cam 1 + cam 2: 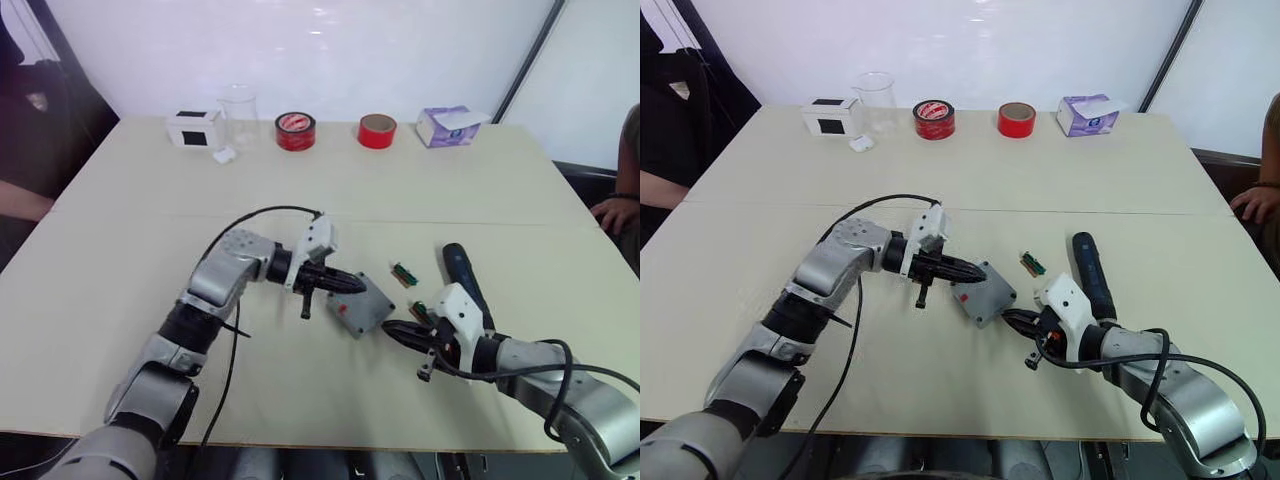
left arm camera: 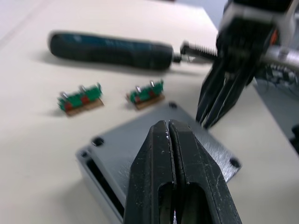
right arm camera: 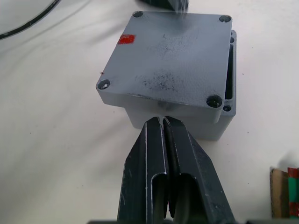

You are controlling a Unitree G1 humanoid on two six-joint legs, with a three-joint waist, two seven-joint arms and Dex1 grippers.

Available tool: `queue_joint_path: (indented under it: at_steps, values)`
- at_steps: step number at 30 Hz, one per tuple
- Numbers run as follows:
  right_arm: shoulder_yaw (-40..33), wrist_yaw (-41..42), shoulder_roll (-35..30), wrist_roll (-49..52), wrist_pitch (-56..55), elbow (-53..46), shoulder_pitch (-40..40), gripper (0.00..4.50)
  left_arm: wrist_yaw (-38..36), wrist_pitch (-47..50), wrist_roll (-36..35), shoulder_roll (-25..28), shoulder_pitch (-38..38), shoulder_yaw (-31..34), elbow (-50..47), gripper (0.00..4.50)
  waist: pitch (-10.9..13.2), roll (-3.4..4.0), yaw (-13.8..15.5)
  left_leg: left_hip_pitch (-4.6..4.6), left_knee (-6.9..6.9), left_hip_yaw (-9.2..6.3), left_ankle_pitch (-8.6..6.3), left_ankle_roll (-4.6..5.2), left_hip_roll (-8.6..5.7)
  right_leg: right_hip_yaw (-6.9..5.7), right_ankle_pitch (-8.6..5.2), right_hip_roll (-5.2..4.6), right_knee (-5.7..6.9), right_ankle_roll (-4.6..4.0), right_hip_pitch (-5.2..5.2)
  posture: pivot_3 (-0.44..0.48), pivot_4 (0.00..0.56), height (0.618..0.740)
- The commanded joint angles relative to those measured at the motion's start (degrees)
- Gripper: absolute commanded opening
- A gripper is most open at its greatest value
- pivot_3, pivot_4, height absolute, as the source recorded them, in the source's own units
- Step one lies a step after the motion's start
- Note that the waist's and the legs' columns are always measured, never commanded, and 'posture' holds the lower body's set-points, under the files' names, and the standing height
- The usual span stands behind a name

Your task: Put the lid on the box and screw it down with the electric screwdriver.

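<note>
The grey lid [image 3: 168,60] lies on top of the grey box [image 3: 211,127], shifted a little so the box rim shows along one side. Both sit mid-table [image 1: 362,305]. My left gripper [image 1: 358,286] is shut, its tips over the lid's left edge [image 2: 167,125]. Just off the box's near right corner is my right gripper [image 1: 390,328], shut and holding nothing. The black electric screwdriver [image 1: 467,280] lies flat on the table to the right of the box, behind my right wrist.
Two small green terminal blocks [image 1: 403,273] [image 1: 420,310] lie between box and screwdriver. Along the far edge stand a white-and-black cube [image 1: 195,129], a clear beaker [image 1: 238,115], two red tape rolls [image 1: 295,131] [image 1: 377,131] and a purple tissue carton [image 1: 447,126]. A person's hand [image 1: 615,212] rests at the right edge.
</note>
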Motion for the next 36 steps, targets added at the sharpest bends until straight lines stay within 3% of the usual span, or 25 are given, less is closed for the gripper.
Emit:
queue_joint_path:
  at_steps: [1, 10, 25, 36]
  values:
    - [-1.57, -0.08, 0.29, 1.09, -0.04, -1.27, -0.77, 0.05, 2.16, 0.63, -1.8, 0.52, -1.45, 3.44, -1.04, 0.0, 0.01, -0.01, 0.0, 0.0, 0.0, 0.0, 0.0, 0.0, -0.01, 0.0, 0.0, 0.0, 0.0, 0.0, 0.0, 0.0, 0.15, 0.74]
    - [-1.95, 0.06, -0.11, 2.14, 0.54, -1.29, -1.2, 0.05, 1.27, -6.9, 4.2, 6.29, 0.8, 1.01, 5.61, 0.0, 0.05, 0.0, -0.03, 0.02, 0.0, 0.01, 0.0, 0.0, -0.08, -0.02, 0.0, 0.05, 0.06, 0.01, -0.02, 0.0, 0.15, 0.74]
    - [-2.02, -0.3, -0.04, 2.36, 1.52, -1.48, -2.6, 0.05, 2.71, -9.59, 5.01, 1.9, -0.49, 0.16, 8.47, 0.0, 0.1, -0.05, 0.07, 0.0, 0.02, 0.01, 0.0, 0.0, -0.09, -0.02, 0.01, 0.04, 0.08, 0.01, -0.02, 0.0, 0.15, 0.74]
    - [-1.22, -0.77, 0.59, 1.86, 1.7, -0.38, -4.69, 0.05, 1.59, -8.94, 4.86, 2.02, -0.25, -0.59, 7.44, 0.0, 0.1, -0.05, 0.01, 0.01, 0.02, 0.02, 0.0, 0.0, -0.09, -0.03, 0.02, 0.04, 0.1, 0.03, -0.02, 0.0, 0.15, 0.74]
